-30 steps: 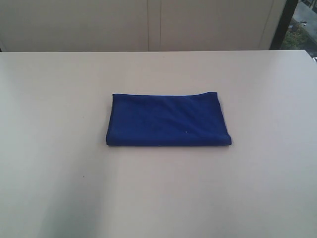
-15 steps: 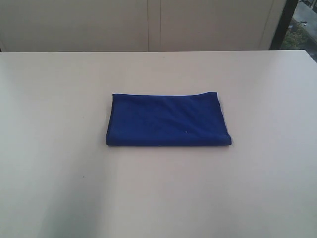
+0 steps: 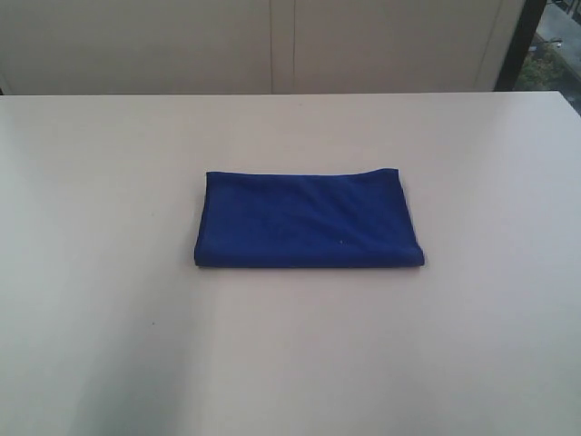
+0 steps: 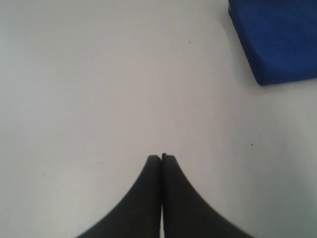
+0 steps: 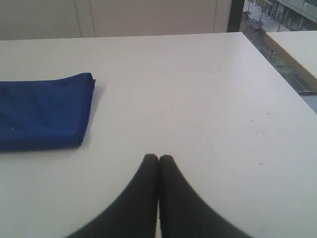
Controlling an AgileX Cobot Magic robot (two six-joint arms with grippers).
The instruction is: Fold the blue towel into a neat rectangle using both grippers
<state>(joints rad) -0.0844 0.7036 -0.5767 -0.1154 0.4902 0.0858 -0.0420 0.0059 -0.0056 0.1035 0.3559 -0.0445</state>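
At the middle of the pale table [image 3: 109,182], the blue towel [image 3: 309,220] lies flat, folded into a thick rectangle with its long sides running left to right. Its near edge is a rounded fold and a dark stitched line runs down its left edge. The far right corner sits a little raised and uneven, so the far edge is not quite straight. A tiny white speck [image 3: 340,242] shows on the cloth toward the near side. Bare tabletop lies all around the towel, with a small dark speck [image 3: 152,322] on the near left part. Beyond the far edge of the table stands a light panelled wall [image 3: 290,45], and at the far right a dark window frame [image 3: 519,45] with daylight behind it.

Seen from its wrist camera, the left gripper [image 4: 161,157] has its two dark fingers [image 4: 141,203] pressed together tip to tip, clamped on nothing, and it hangs over bare table. One corner of the towel, its stacked layers visible along the edge, is well apart from the fingertips.

On the other arm, the right gripper [image 5: 158,157] is likewise closed, with only a hairline seam between its fingers, and it grips nothing. It is over bare table, and one short end of the towel lies well apart from it. Past the table's edge in that view, a second pale tabletop [image 5: 297,49] appears beside the window
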